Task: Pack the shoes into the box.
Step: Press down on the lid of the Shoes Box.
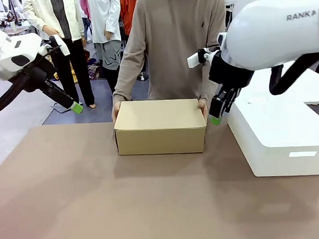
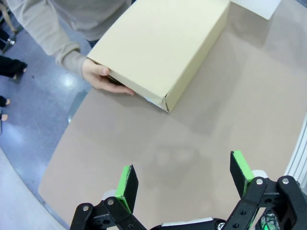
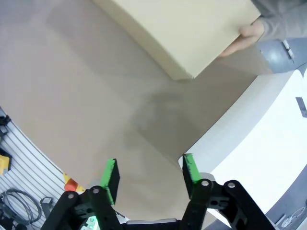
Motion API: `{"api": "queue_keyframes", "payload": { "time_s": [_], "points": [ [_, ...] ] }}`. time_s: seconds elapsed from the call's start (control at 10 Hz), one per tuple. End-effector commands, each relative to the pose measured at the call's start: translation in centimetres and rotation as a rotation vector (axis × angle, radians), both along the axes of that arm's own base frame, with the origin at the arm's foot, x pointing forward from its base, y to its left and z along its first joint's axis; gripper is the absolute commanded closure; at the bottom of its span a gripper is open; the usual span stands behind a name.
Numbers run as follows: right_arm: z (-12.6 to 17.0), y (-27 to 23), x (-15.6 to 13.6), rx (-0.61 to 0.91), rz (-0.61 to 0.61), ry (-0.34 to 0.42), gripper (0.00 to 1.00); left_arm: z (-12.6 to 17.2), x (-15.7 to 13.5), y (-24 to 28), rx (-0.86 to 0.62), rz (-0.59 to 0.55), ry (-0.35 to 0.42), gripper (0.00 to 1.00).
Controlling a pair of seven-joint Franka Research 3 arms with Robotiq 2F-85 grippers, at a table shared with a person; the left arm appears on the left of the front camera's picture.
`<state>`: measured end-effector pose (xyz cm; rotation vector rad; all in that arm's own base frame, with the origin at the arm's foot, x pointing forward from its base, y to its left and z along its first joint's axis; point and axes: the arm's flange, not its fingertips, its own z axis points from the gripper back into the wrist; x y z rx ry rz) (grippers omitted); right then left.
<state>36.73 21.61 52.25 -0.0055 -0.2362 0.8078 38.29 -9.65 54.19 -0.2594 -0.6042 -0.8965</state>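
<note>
- The box (image 1: 160, 127) sits closed on the brown table (image 1: 100, 208), toward the far edge and about midway across.
- The left gripper (image 2: 184, 184) hangs in the air off the table's left side, well apart from the box, fingers spread with nothing between them.
- The person's hands (image 1: 116, 110) press against both ends of the box.
- The right gripper (image 3: 149, 175) hovers just beside the box's right end, fingers apart and empty.
- A larger white box (image 1: 280, 129) lies to the right.
</note>
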Motion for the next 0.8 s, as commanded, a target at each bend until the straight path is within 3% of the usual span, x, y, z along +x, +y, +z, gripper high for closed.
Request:
{"api": "queue_keyframes", "payload": {
  "time_s": [0.0, 0.7],
  "points": [
    [-0.63, -1.05, -1.56, 0.008, 0.012, 0.008, 0.00, 0.00, 0.22, 0.11, 0.004, 0.008, -0.004, 0.00],
    [-0.91, -1.10, -1.78, 0.000, -0.003, 0.012, 0.00, 0.00, 0.22, 0.11, 0.004, 0.008, -0.004, 0.00]
  ]
}}
